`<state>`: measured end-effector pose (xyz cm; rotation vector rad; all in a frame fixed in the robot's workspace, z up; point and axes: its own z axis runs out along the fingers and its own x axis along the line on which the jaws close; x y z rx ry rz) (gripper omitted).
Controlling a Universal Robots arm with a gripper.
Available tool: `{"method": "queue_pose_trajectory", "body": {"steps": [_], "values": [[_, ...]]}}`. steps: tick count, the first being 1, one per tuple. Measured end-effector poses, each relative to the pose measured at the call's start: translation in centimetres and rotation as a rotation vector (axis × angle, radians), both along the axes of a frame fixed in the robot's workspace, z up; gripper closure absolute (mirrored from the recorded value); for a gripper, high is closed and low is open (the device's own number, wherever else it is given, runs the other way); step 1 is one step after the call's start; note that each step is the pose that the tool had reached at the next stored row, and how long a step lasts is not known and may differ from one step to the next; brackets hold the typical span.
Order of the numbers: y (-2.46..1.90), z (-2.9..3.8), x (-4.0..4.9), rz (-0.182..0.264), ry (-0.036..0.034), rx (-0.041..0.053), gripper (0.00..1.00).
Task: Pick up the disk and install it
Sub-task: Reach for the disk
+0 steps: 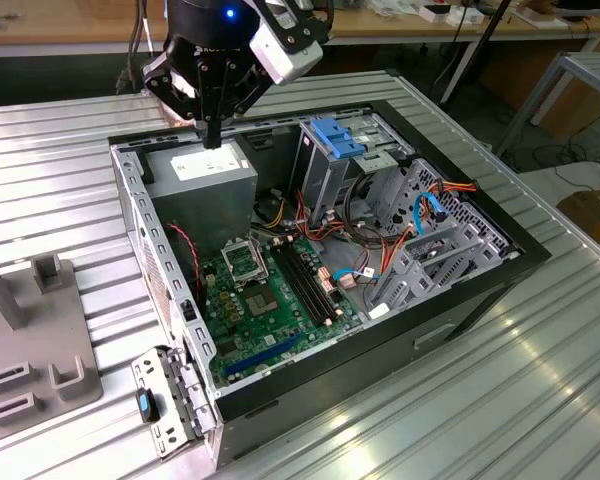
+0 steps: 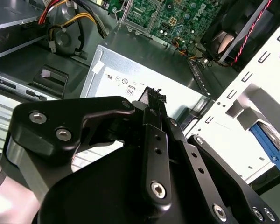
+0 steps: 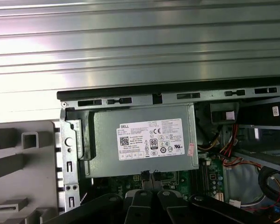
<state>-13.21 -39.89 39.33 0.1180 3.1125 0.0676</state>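
The jaws hide part of the power supply (image 2: pixel 144 65), and an edge crops the grey stand (image 1: pixel 40 320).

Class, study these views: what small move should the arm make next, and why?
Probably lift the end effector and carry it toward the exterior view's left. It hangs empty just above the power supply, while what seems to be the blue rail of the disk lies beyond the case's rear wall.
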Motion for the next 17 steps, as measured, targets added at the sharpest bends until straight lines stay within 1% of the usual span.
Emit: {"method": "queue_pose_trajectory", "body": {"steps": [3, 5, 13, 17], "values": [[0.0, 0.0, -0.31, 0.0, 0.0, 0.0, 0.89], [0.0, 0.0, -0.68, 0.0, 0.0, 0.0, 0.89], [0.0, 0.0, -0.9, 0.0, 0.0, 0.0, 0.89], [0.0, 0.0, -1.39, 0.0, 0.0, 0.0, 0.89]]}}
